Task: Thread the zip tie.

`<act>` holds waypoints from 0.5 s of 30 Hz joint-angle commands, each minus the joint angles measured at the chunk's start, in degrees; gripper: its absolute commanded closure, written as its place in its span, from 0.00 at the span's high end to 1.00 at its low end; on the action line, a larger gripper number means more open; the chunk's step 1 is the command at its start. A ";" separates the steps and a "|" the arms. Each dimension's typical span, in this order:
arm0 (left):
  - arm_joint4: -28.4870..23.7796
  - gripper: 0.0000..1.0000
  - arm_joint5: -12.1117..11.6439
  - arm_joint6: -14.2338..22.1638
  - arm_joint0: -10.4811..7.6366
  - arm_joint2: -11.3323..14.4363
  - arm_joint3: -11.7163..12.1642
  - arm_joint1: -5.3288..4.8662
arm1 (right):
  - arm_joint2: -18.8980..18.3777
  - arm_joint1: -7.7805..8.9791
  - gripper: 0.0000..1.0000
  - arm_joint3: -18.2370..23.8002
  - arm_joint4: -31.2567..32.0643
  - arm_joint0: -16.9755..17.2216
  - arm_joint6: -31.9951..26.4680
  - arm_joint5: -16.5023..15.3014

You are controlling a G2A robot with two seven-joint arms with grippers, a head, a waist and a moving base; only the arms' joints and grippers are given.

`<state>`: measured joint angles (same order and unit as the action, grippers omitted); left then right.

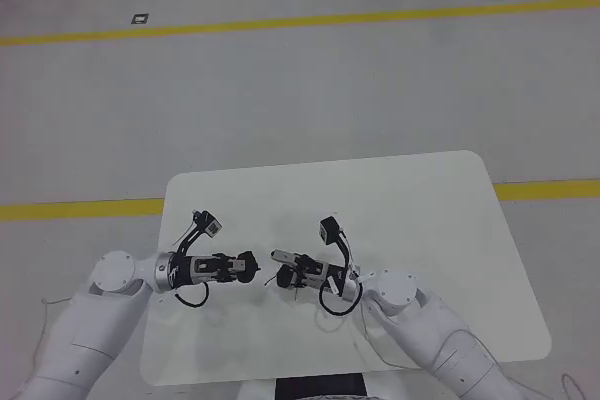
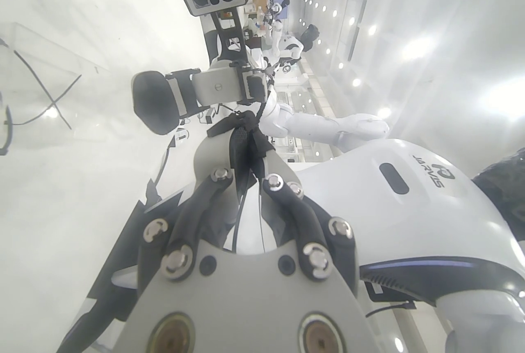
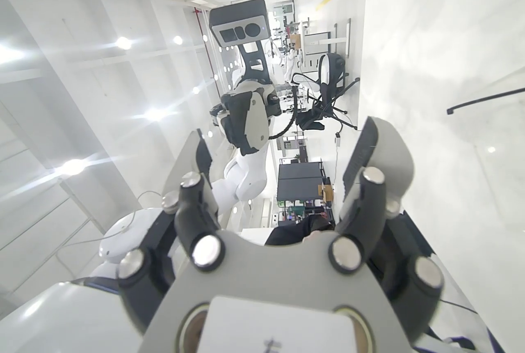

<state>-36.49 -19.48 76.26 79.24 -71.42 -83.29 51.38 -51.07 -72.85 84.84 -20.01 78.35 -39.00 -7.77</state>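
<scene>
Top view: the left jaws (image 1: pixel 252 266) and right jaws (image 1: pixel 278 257) face each other tip to tip, just apart, above the near middle of the white surface (image 1: pixel 410 200).

Left wrist view: the left jaws (image 2: pixel 246 129) are pressed together on what looks like a black zip tie (image 2: pixel 240 207), whose thin strand runs back from the tips between the two fingers. Straight ahead of these tips, close by, hangs the right arm's gripper with its wrist camera above it. Off to one side of the jaws, on the surface, lie spare zip ties (image 2: pixel 45 100), black and crossed over each other.

Right wrist view: the right jaws (image 3: pixel 283 153) stand wide apart with nothing between them. Beyond and to the side of one finger (image 3: pixel 369 149), a single black tie (image 3: pixel 480 99) lies flat on the surface, well clear of the jaws
</scene>
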 commanded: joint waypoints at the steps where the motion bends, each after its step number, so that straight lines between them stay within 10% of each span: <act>1: -0.05 0.00 0.00 0.02 -0.04 0.04 0.04 -0.01 | 0.00 0.00 1.00 0.00 0.00 0.00 0.00 0.00; 15: -2.22 0.00 0.06 -0.58 -0.04 -1.01 2.80 -0.18 | 0.00 0.00 1.00 0.00 0.00 0.00 0.00 0.00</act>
<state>-38.19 -19.21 75.15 79.15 -72.13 -81.05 51.27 -51.07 -72.85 84.84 -20.02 78.35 -39.00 -7.78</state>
